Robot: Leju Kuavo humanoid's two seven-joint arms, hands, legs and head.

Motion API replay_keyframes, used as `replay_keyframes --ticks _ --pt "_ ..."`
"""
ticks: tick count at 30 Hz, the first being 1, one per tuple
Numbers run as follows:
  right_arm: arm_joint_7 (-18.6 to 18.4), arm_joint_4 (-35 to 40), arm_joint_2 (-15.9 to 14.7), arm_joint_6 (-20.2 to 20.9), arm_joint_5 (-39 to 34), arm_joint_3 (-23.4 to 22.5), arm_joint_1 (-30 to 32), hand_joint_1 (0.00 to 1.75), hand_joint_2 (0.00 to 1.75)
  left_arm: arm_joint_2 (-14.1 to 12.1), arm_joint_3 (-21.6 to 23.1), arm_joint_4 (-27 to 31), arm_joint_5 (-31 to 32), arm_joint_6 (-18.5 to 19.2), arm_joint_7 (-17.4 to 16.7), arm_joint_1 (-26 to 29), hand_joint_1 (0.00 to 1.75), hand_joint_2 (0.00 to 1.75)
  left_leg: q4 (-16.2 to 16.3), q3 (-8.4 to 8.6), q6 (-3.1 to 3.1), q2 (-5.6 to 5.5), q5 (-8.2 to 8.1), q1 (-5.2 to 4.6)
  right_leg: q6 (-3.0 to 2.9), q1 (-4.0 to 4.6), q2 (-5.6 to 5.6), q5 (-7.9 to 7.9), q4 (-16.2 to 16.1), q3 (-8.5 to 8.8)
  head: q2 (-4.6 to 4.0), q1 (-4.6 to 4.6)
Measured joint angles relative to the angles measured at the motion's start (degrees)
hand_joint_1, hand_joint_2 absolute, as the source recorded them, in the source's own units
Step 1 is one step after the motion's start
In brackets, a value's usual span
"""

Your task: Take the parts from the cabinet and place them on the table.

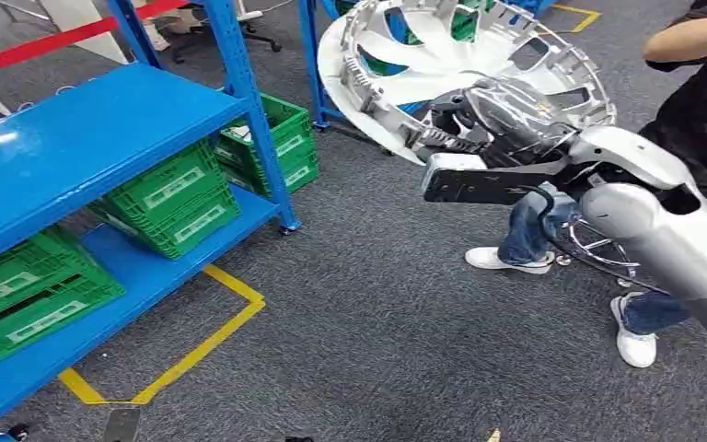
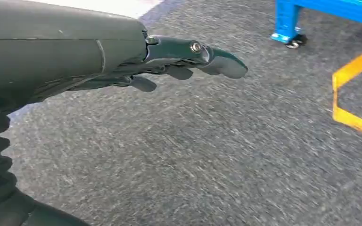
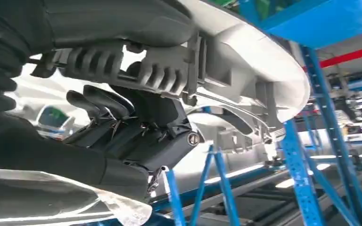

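Right robot hand (image 1: pixel 465 115) raised, fingers clamped on wheel cover (image 1: pixel 423 55) rim; left robot hand (image 2: pixel 188 59) empty, fingers extended.

The right arm (image 1: pixel 663 230) is all glossy silver shell, rounded and smooth, with a flat black bar bolted on near the wrist, and the right hand (image 3: pixel 136 136) is matte black with dark slim fingers, thin wires along the knuckles and a shiny round screw at the thumb pivot. The left hand (image 2: pixel 188 56) has a smooth dark grey cover, a black ribbed boot at the wrist, and a thick grey thumb (image 2: pixel 221 61) with a small silver screw.
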State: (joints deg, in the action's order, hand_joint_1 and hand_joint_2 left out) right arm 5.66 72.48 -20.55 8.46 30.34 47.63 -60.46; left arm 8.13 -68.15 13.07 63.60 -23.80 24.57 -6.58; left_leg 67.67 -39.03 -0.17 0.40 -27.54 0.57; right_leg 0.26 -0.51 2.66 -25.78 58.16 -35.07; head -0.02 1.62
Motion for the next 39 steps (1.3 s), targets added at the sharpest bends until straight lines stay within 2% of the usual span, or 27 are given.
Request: replay_keyframes --ticks 1,2,5,7,8,9,11,12,13,14,16,17,18,21,22,23,24,26,27,28,29,31,32,33,36,37,39 --pt "0.0 0.0 0.0 0.0 0.0 0.0 -0.01 1.75 1.75 0.0 0.0 0.0 0.0 0.0 0.0 0.01 0.0 1.75 -4.93 2.14 0.18 -1.01 2.39 0.08 0.15 -0.02 0.34 -0.1 0.04 0.04 0.0 -0.02" --pt "0.0 0.0 0.0 0.0 0.0 0.02 -0.01 1.75 1.75 0.0 0.0 0.0 0.0 0.0 0.0 0.0 0.0 1.75 -6.83 3.26 0.35 -2.93 1.76 0.23 0.35 0.22 0.65 -0.11 0.13 -0.19 0.0 -0.04" --pt "0.02 0.04 -0.07 0.02 -0.04 0.04 0.17 1.75 1.75 0.02 0.02 0.0 0.02 -0.02 -0.02 -0.08 0.0 1.75 -7.96 3.35 0.42 -2.3 1.43 0.01 1.31 -0.13 1.71 0.31 0.13 -0.96 0.02 -0.06" --pt "0.09 0.09 -0.61 0.11 -0.22 -0.02 0.1 1.75 1.75 0.2 0.02 0.0 -0.02 -0.02 -0.04 -0.12 0.0 1.75 -8.82 3.65 1.21 -1.45 1.95 0.53 1.95 -0.2 1.58 -0.21 0.37 -1.54 0.02 -0.07" --pt "0.13 0.18 -0.63 0.28 -0.35 0.02 -0.14 1.75 1.75 0.13 0.02 0.0 -0.02 -0.04 -0.04 -0.17 0.0 1.75 -8.92 3.68 1.5 -1.17 2.0 0.43 2.16 0.07 -0.44 -1.57 1.97 -2.3 0.0 -0.41" --pt "0.2 0.17 -0.63 0.37 -0.39 0.04 -0.4 1.75 1.75 0.07 0.02 0.0 -0.02 -0.09 -0.04 -0.2 0.0 1.75 -8.91 3.63 1.7 -0.95 2.05 0.41 2.32 -0.04 -1.39 -3.6 5.5 -3.83 0.02 -0.68" --pt "0.37 0.24 -0.63 0.46 -0.46 0.26 -0.22 1.75 1.75 0.02 0.02 0.0 -0.02 -0.09 -0.07 -0.11 0.0 1.75 -8.89 3.62 1.84 -0.21 1.97 0.36 2.59 -0.15 -2.03 -7.48 14.88 -8.01 0.02 -0.65" --pt "0.35 0.24 -0.63 0.48 -0.46 0.37 -0.17 1.75 1.75 0.02 0.02 0.0 -0.02 -0.09 -0.07 -0.06 0.0 1.75 -8.88 3.61 1.87 0.15 1.94 0.36 2.74 -0.16 -2.09 -8.09 17.78 -9.4 0.0 -0.63" --pt "0.35 0.26 -0.63 0.48 -0.46 0.53 -0.2 1.75 1.75 0.04 0.02 0.0 -0.02 -0.09 -0.07 -0.05 0.0 1.75 -8.88 3.65 1.86 0.52 1.93 0.36 2.81 -0.18 -2.12 -7.26 17.62 -9.45 0.0 -0.63" --pt "0.35 0.28 -0.63 0.5 -0.46 0.57 -0.24 1.75 1.75 0.07 0.02 0.0 -0.02 -0.09 -0.07 -0.08 0.0 1.75 -8.86 3.7 1.86 0.85 1.9 0.37 2.84 -0.21 -2.21 -5.29 15.01 -8.12 0.0 -0.66" --pt "0.28 0.42 -0.63 0.5 -0.52 0.55 -0.55 1.75 1.75 0.09 0.02 0.0 -0.02 -0.09 -0.07 -0.13 0.0 1.75 -8.69 3.79 1.57 1.45 1.66 0.42 2.75 -0.2 -3.29 -0.44 5.14 -3.15 0.0 -0.68" --pt "0.24 0.66 -0.66 0.57 -0.61 0.5 -0.75 1.75 1.75 0.04 0.02 0.0 -0.02 -0.09 -0.07 -0.1 0.0 1.75 -8.53 3.77 1.24 1.71 1.46 0.23 2.68 0.02 -5.27 -0.26 1.17 -1.32 0.0 -0.66" --pt "0.26 0.79 -0.66 0.61 -0.81 0.57 -1.11 1.75 1.75 0.02 0.02 0.0 -0.02 -0.09 -0.07 -0.07 0.0 1.75 -8.08 3.44 0.94 1.91 1.36 -0.21 2.16 0.55 -5.66 -0.56 0.11 -0.32 0.0 -0.83" --pt "0.26 1.31 -0.68 0.81 -0.94 0.61 -1.05 1.75 1.75 0.0 0.02 0.0 -0.02 -0.11 -0.07 -0.05 0.0 1.75 -8.29 3.6 0.38 3.16 1.43 -0.28 1.18 0.55 -4.36 -0.52 0.58 -0.89 0.02 -0.66" --pt "0.16 1.5 -0.72 0.92 -0.96 0.57 -1.13 1.75 1.75 0.0 0.02 0.0 -0.02 -0.11 -0.07 -0.13 0.0 1.75 -8.11 3.5 -0.11 3.04 0.96 -0.16 0.69 0.2 -4.0 -0.24 0.28 -0.61 0.02 -0.68" --pt "0.09 1.71 -0.79 0.94 -1.01 0.48 -1.23 1.75 1.75 -0.02 0.02 0.0 -0.02 -0.11 -0.07 -0.16 0.0 1.75 -7.06 3.2 -0.43 1.66 -0.06 0.0 0.45 0.08 -3.68 -0.24 0.24 -0.52 0.02 -0.63" --pt "-0.07 1.7 -0.81 0.96 -1.01 0.44 -1.34 1.75 1.75 0.07 0.02 0.0 -0.02 -0.11 -0.07 -0.08 0.0 1.75 -4.38 2.23 -0.57 0.91 -1.83 0.03 0.04 0.01 -3.47 -0.25 0.25 -0.5 0.0 -0.63" --pt "-0.07 1.73 -0.81 1.12 -1.03 0.68 -1.29 1.75 1.75 0.04 0.02 0.0 0.0 -0.11 -0.07 0.1 0.0 1.75 5.4 -2.02 -0.79 0.45 -6.14 0.05 -0.18 0.05 -2.33 -0.26 0.27 -0.48 0.0 -0.59" --pt "-0.02 1.73 -0.81 1.18 -1.05 0.74 -1.25 1.75 1.75 0.02 0.02 0.0 0.0 -0.11 -0.07 0.1 0.0 1.75 8.43 -3.49 -0.78 0.4 -6.87 0.04 -0.18 0.08 -1.79 -0.26 0.29 -0.45 0.0 -0.55" --pt "-0.02 1.73 -0.81 1.22 -1.05 0.81 -1.25 1.75 1.75 0.02 0.02 0.0 -0.02 -0.11 -0.07 0.1 0.0 1.75 8.93 -3.88 -0.67 0.39 -6.23 0.04 -0.19 0.09 -1.23 -0.28 0.3 -0.33 0.02 -0.57" --pt "-0.02 1.73 -0.81 1.25 -1.11 0.81 -1.27 1.75 1.75 0.02 0.02 0.0 -0.02 -0.11 -0.07 0.08 0.0 1.75 7.17 -3.2 -0.49 0.36 -4.41 0.04 -0.18 0.09 -0.71 -0.34 0.31 -0.17 0.0 -0.52" --pt "-0.07 1.73 -0.83 1.29 -1.2 0.77 -1.31 1.75 1.75 0.02 0.02 0.0 -0.02 -0.11 -0.07 0.06 0.0 1.75 -2.04 0.54 0.03 -0.29 1.36 0.05 -0.09 0.07 0.26 -0.5 0.32 0.17 0.0 -0.55" --pt "-0.07 1.75 -0.83 1.31 -1.22 0.77 -1.31 1.75 1.75 0.0 0.02 0.0 -0.02 -0.11 -0.07 0.06 0.0 1.75 -6.2 2.08 0.38 -1.89 2.65 0.07 0.04 0.0 0.6 -0.57 0.33 0.19 0.02 -0.57" --pt "-0.07 1.73 -0.83 1.36 -1.29 0.83 -1.38 1.75 1.75 0.0 0.02 0.0 -0.02 -0.11 -0.18 0.09 0.0 1.75 -7.0 2.67 0.47 -2.43 2.22 0.17 0.34 0.33 1.14 -0.58 0.52 -0.16 0.02 -0.63" --pt "-0.09 1.77 -1.01 1.4 -1.31 0.79 -1.33 1.75 1.75 0.0 0.04 0.0 -0.02 -0.11 -0.28 -0.12 0.0 1.75 -7.93 3.07 0.66 -1.94 1.4 -0.15 1.37 -0.23 1.92 -0.21 0.15 -0.6 0.02 -0.57" --pt "-0.09 1.77 -1.16 1.38 -1.31 0.72 -1.37 1.75 1.75 0.11 0.04 0.0 -0.02 -0.11 -0.31 -0.12 0.0 1.75 -8.51 3.35 1.12 -1.51 1.72 0.17 1.79 -0.01 2.23 -0.21 0.07 -0.59 0.02 -0.61" --pt "-0.11 1.77 -1.4 1.4 -1.31 0.59 -1.6 1.75 1.75 0.09 0.07 0.0 0.0 -0.11 -0.28 -0.18 0.0 1.75 -8.93 3.56 1.71 -0.8 2.0 0.44 2.12 0.05 -0.54 -3.01 3.45 -2.52 0.0 -1.03"
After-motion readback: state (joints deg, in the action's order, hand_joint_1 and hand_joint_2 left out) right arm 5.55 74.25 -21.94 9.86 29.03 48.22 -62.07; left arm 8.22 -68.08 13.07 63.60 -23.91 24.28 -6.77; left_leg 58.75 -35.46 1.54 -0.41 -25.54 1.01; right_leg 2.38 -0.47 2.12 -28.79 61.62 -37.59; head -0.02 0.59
